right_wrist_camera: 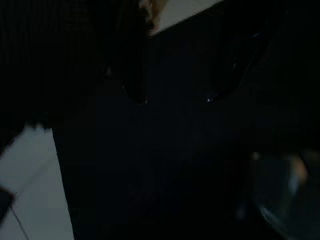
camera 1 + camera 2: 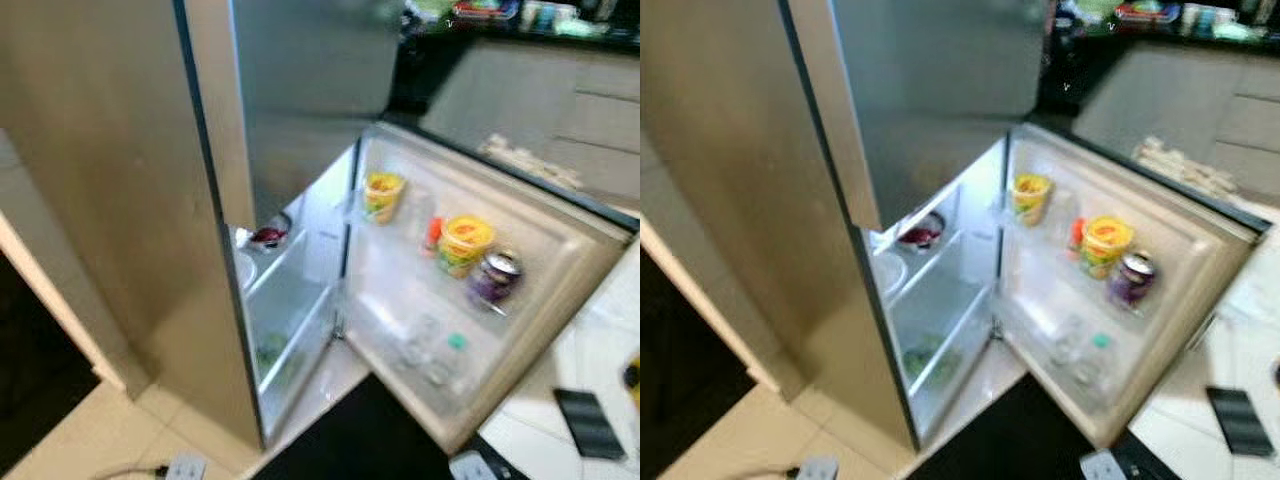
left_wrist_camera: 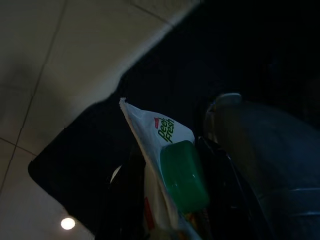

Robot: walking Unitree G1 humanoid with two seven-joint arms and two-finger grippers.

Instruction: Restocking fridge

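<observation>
The silver fridge (image 2: 130, 200) stands with its lower door (image 2: 560, 250) swung open to the right and the lit inside showing. In the left wrist view, my left gripper (image 3: 172, 192) is shut on a white Peel Fresh juice carton (image 3: 162, 132) with a green cap (image 3: 184, 175), held low over the dark mat. The door shelf carries two yellow cups (image 2: 382, 195), a small red bottle (image 2: 432, 232) and a purple can (image 2: 494, 277). In the dark right wrist view, my right gripper (image 1: 176, 97) hangs with its black fingers (image 1: 136, 90) apart and nothing between them.
Inside, a red bowl (image 2: 268, 237) and a white dish (image 2: 245, 268) sit on shelves, with greens (image 2: 272, 350) in the bottom drawer. Clear bottles (image 2: 430, 355) fill the lower door shelf. A black mat (image 2: 350, 440) lies before the fridge, part of my left arm at left, a dark flat object (image 2: 590, 420) at right.
</observation>
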